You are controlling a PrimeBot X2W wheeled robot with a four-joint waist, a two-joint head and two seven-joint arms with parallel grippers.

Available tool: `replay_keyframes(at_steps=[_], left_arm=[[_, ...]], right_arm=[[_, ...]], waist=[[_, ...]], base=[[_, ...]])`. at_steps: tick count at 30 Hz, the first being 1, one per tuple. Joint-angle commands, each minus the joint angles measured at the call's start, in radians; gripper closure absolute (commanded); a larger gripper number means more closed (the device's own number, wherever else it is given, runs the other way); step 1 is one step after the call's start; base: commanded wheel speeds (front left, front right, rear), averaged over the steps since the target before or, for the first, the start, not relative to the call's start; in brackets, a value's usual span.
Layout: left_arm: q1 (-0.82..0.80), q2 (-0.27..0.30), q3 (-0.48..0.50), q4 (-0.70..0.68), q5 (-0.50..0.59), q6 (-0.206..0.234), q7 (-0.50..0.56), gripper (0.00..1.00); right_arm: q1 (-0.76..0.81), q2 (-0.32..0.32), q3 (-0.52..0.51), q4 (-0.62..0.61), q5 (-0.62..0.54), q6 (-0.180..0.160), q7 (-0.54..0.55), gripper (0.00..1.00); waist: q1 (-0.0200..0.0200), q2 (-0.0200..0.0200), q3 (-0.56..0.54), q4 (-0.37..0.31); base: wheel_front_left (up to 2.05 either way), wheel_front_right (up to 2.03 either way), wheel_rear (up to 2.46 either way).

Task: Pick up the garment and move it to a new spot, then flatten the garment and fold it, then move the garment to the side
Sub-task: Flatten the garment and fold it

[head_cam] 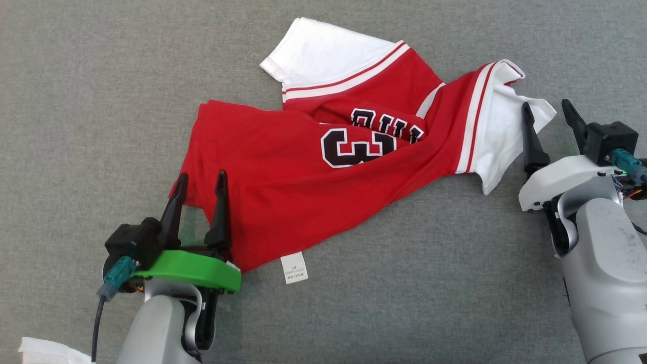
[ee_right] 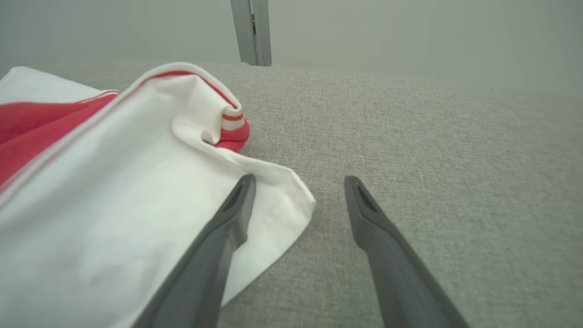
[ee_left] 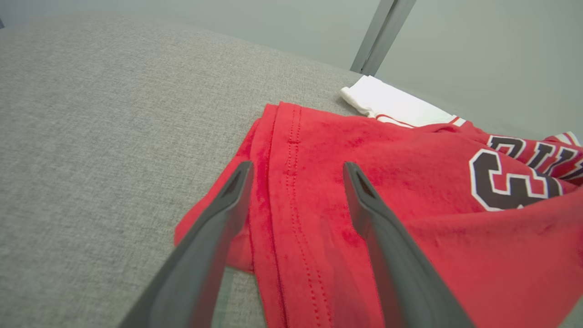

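At the lower left of the head view, my left hand (head_cam: 202, 174) hangs over the bottom corner of the garment (head_cam: 283, 202). Its fingers are spread wide and clasp nothing. One finger lines up with the stitched hem (ee_left: 284, 136), which is doubled over at that corner, and the other sits above plain red cloth. I cannot tell whether either tip touches the fabric. To the outside of that hem the grey surface (head_cam: 91, 126) runs bare and wide.

My right hand (head_cam: 545, 103) is at the far right, also released and gripping nothing. Its inner finger lies over the corner of the near white sleeve (head_cam: 498, 131), and its outer finger is above bare surface just past the sleeve's edge. Whether the inner finger presses the cloth is hard to judge.

Between the two hands the garment lies slantwise and rumpled. Its red body is bunched through the middle, so the black lettering (head_cam: 386, 125) is partly swallowed by a fold and only a large 3 (head_cam: 354, 146) reads clearly. The second white sleeve (head_cam: 323, 55) points away from me, with open surface beyond it. A care label (head_cam: 294, 268) sticks out flat from the near edge. The lower edge of the head view cuts off a white scrap (head_cam: 45, 351) at the left corner. A grey metal post (ee_right: 251, 32) rises behind the surface.
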Motion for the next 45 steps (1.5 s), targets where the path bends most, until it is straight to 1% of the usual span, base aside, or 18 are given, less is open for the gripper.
replay_keyframes(at_steps=[1,2,3,6,14,17,20,21,22,23,24,29,32,33,35,41,45], left_arm=[[-0.002,0.004,0.002,-0.001,0.011,-0.003,0.000,0.00],[-0.002,0.004,0.003,0.000,0.013,-0.003,0.000,0.00],[0.000,0.004,0.003,0.002,0.013,-0.003,0.000,0.00],[0.013,0.004,0.009,0.008,0.015,-0.003,0.000,0.00],[0.049,0.004,0.019,0.019,0.022,-0.003,0.000,0.00],[0.059,0.004,0.020,0.023,0.024,-0.003,0.000,0.00],[0.062,0.004,0.025,0.025,0.026,-0.003,0.000,0.00],[0.065,0.004,0.027,0.025,0.029,-0.003,0.000,0.00],[0.068,0.004,0.029,0.025,0.031,-0.003,0.000,0.00],[0.071,0.004,0.031,0.026,0.033,-0.003,0.000,0.00],[0.072,0.004,0.033,0.026,0.033,-0.003,0.000,0.00],[0.087,0.004,0.050,0.018,0.058,-0.003,0.000,0.00],[0.102,0.004,0.067,0.011,0.088,0.006,0.000,0.00],[0.114,0.004,0.077,0.008,0.106,0.015,0.000,0.00],[0.127,0.004,0.084,0.008,0.129,0.021,0.000,0.00],[0.186,0.004,0.102,0.015,0.164,0.036,0.000,0.00],[0.248,0.004,0.099,0.020,0.172,0.039,0.000,0.00]], right_arm=[[-0.006,-0.007,0.005,0.016,-0.003,-0.002,-0.002,0.56],[-0.010,-0.010,0.008,0.028,-0.003,-0.002,-0.002,0.84],[-0.015,-0.013,0.010,0.038,-0.004,-0.002,-0.002,1.00],[-0.009,-0.026,-0.013,0.046,-0.002,-0.002,-0.002,1.00],[0.072,-0.062,-0.171,0.012,-0.038,-0.002,-0.002,1.00],[0.100,-0.056,-0.206,-0.002,-0.049,-0.002,-0.002,1.00],[0.117,-0.041,-0.205,-0.030,-0.052,-0.002,-0.002,1.00],[0.124,-0.034,-0.204,-0.039,-0.050,-0.002,-0.002,0.69],[0.128,-0.031,-0.203,-0.045,-0.048,-0.002,-0.002,0.62],[0.131,-0.027,-0.201,-0.051,-0.043,-0.002,-0.002,0.02],[0.133,-0.020,-0.198,-0.058,-0.043,-0.002,-0.002,0.00],[0.158,0.004,-0.152,-0.119,-0.018,-0.002,-0.002,0.00],[0.186,0.017,-0.088,-0.167,0.004,-0.002,-0.002,0.00],[0.213,0.023,-0.037,-0.202,0.032,-0.002,-0.002,0.00],[0.244,0.028,0.011,-0.223,0.050,-0.002,-0.002,0.00],[0.345,0.039,0.109,-0.249,0.090,-0.002,-0.002,0.00],[0.416,0.045,0.135,-0.245,0.107,-0.002,-0.002,0.00]], waist=[[0.0000,0.0000,0.003,0.004],[0.0000,0.0000,0.002,0.006],[0.0000,0.0000,0.000,0.007],[0.0000,0.0000,-0.013,0.003],[0.0000,0.0000,-0.070,-0.027],[0.0000,0.0000,-0.085,-0.039],[0.0000,0.0000,-0.094,-0.048],[0.0000,0.0000,-0.097,-0.051],[0.0000,0.0000,-0.098,-0.052],[0.0000,0.0000,-0.100,-0.054],[0.0000,0.0000,-0.102,-0.055],[0.0000,0.0000,-0.129,-0.058],[0.0000,0.0000,-0.153,-0.062],[0.0000,0.0000,-0.176,-0.068],[0.0000,0.0000,-0.200,-0.073],[0.0000,0.0000,-0.289,-0.086],[0.0000,0.0000,-0.345,-0.089]], base=[[0.00,0.00,0.00],[0.00,0.00,0.00],[0.00,0.00,0.00],[0.00,0.00,0.00],[0.00,0.00,0.00],[0.00,0.00,0.00],[0.00,0.00,0.00],[0.00,0.00,0.00],[0.00,0.00,0.00],[0.00,0.00,0.00],[0.00,0.00,0.00],[0.00,0.00,0.00],[0.00,0.00,0.00],[0.00,0.00,0.00],[0.00,0.00,0.00],[0.00,0.00,0.00],[0.00,0.00,0.00]])
